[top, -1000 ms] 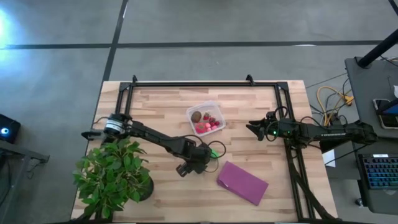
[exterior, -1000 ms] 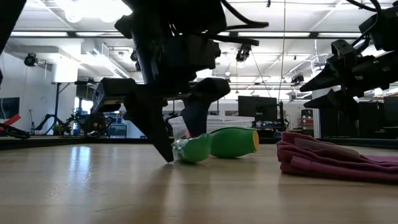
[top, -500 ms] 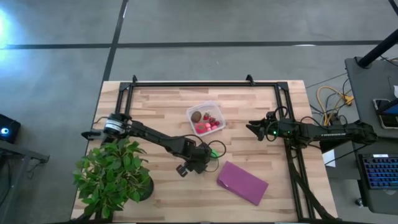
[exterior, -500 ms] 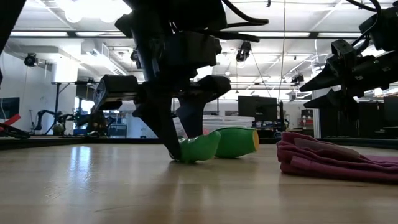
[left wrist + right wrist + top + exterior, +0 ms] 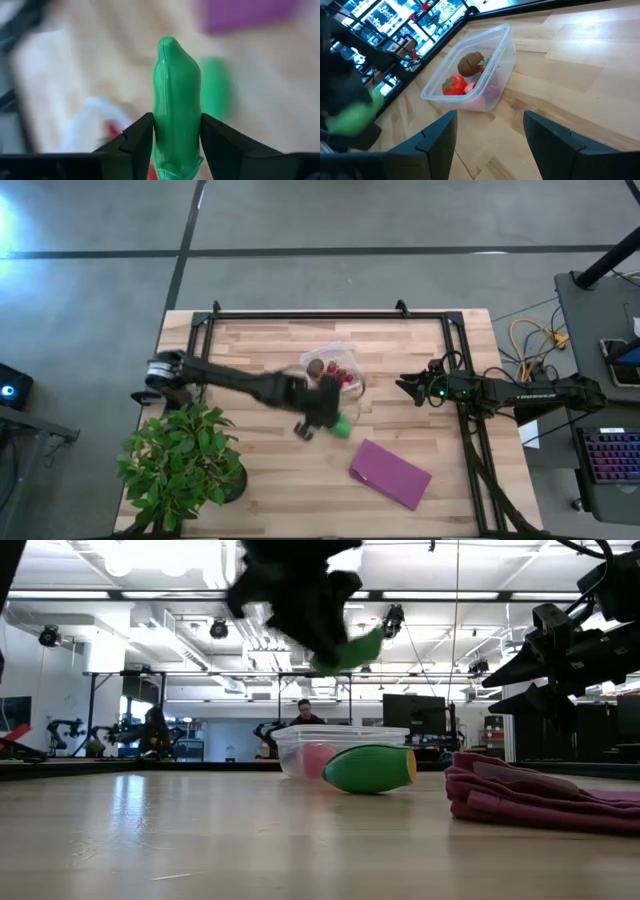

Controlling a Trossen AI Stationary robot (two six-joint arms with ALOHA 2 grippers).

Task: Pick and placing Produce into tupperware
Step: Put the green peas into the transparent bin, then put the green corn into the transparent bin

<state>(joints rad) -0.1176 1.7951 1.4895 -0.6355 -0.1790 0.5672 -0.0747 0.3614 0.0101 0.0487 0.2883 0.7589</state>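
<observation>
Carrying a green pod (image 5: 176, 100) toward the tupperware (image 5: 331, 370) looks like the step in hand: the left gripper (image 5: 172, 135) has its two fingers clenched on the pod's lower half, one finger pressing each flank, so the rounded tip stands out well beyond the fingertips. In the low view the pod (image 5: 352, 648) hangs high above the table in that gripper, clear of the wood. From above, the left gripper (image 5: 325, 402) sits just beside the near edge of the box, not yet over its opening. The next move, as I judge it, calls for bringing the fingers over the open box, lowering a little, and releasing so the pod drops among the pieces inside instead of catching on the rim. The held pod is bright, glossy green, elongated, with faint lengthwise ridges, and it looks rigid and smooth, so it might slip if the grip loosens early. A second green pod (image 5: 370, 768) lies on its side on the table, below the left fingers and just in front of the box, and awaits its turn. The tupperware (image 5: 470, 70) is clear and round-cornered; it holds a brown ball (image 5: 470, 63) and red pieces (image 5: 454, 85). The right gripper (image 5: 487, 135) waits well apart from the box with its fingers spread and nothing between them.
</observation>
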